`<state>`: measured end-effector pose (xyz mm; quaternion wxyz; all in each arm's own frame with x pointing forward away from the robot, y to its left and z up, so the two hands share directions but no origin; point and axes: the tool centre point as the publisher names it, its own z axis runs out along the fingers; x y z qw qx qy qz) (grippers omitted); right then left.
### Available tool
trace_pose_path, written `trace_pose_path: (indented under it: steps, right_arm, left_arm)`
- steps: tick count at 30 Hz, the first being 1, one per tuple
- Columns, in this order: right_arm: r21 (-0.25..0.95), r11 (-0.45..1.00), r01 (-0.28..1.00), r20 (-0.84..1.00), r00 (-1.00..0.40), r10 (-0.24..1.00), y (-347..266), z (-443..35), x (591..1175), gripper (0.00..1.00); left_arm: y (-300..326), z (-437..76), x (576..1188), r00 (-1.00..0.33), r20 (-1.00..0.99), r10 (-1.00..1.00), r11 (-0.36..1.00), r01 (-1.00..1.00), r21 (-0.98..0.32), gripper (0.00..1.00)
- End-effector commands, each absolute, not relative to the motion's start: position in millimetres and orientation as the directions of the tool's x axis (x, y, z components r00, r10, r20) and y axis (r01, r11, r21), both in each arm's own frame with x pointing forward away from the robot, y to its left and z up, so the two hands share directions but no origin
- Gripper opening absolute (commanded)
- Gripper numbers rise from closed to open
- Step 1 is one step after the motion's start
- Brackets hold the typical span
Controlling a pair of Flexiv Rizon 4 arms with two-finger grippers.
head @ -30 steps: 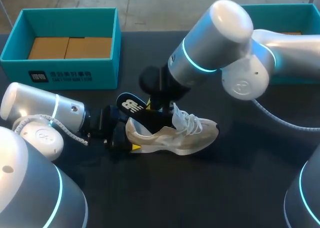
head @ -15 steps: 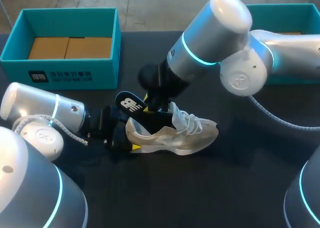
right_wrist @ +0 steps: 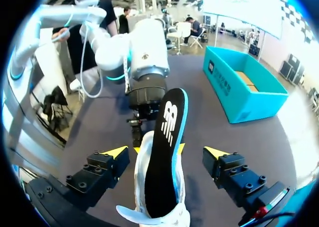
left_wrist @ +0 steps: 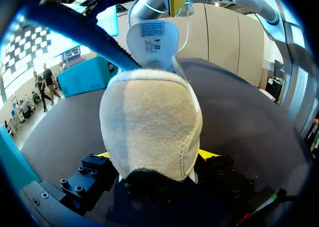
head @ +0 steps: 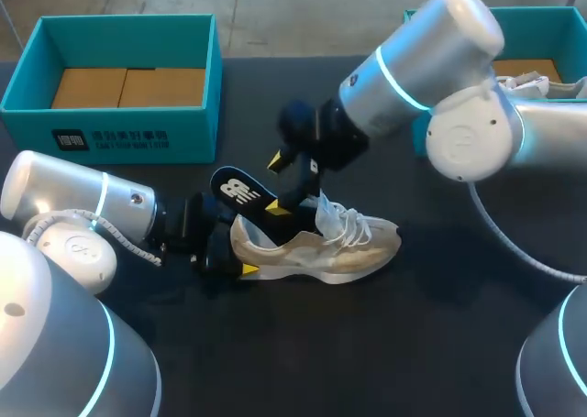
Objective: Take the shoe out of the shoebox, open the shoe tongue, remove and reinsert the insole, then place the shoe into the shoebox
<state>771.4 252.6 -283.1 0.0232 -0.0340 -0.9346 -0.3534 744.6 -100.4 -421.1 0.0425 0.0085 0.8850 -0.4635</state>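
Shoe (head: 335, 247) out of box, upright on dark table (head: 385, 344), heel toward left arm. Insole (head: 240, 191), black with blue edge and white logo, sticks out over heel. Tongue (left_wrist: 167, 55) raised; printed label (left_wrist: 151, 36) on its inner face, text too small to read. Left gripper (head: 229, 257) clamps heel from both sides. Right gripper (head: 280, 183) above shoe, fingers spread wide either side of insole, not touching. Teal shoebox (head: 138, 124) well behind, black print on front wall.

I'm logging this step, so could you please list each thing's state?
shoe: upright on the table, heel gripped
insole: partly out of the shoe, tilted
left gripper: shut on the shoe's heel
right gripper: open, insole between its fingers, untouched
left shoebox: open, no shoe inside
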Motion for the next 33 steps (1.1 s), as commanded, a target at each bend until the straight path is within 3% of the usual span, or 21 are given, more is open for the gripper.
trace_pose_path:
  steps: [1,17,23,27,33]
  right_arm:
    - [0.687,0.717,0.12,0.133,-0.99,0.039,253,-290,779,1.0]
    - [0.648,0.714,0.265,0.343,-0.939,0.038,270,-303,773,0.98]
    - [0.637,0.715,0.288,0.373,-0.927,0.04,269,-305,767,0.85]
    - [0.635,0.715,0.291,0.382,-0.923,0.036,269,-306,763,0.82]
    - [0.635,0.712,0.3,0.402,-0.915,0.027,277,-311,758,0.61]
  left_arm:
    - [-99,-422,743,-0.996,-0.084,-0.025,0.573,0.055,-0.817,0.0]
    - [-99,-422,743,-0.996,-0.084,-0.025,0.573,0.055,-0.817,0.0]
    - [-99,-422,743,-0.996,-0.084,-0.025,0.573,0.055,-0.817,0.0]
    - [-99,-422,743,-0.996,-0.084,-0.025,0.573,0.055,-0.817,0.0]
    - [-99,-422,743,-0.996,-0.084,-0.025,0.573,0.055,-0.817,0.0]
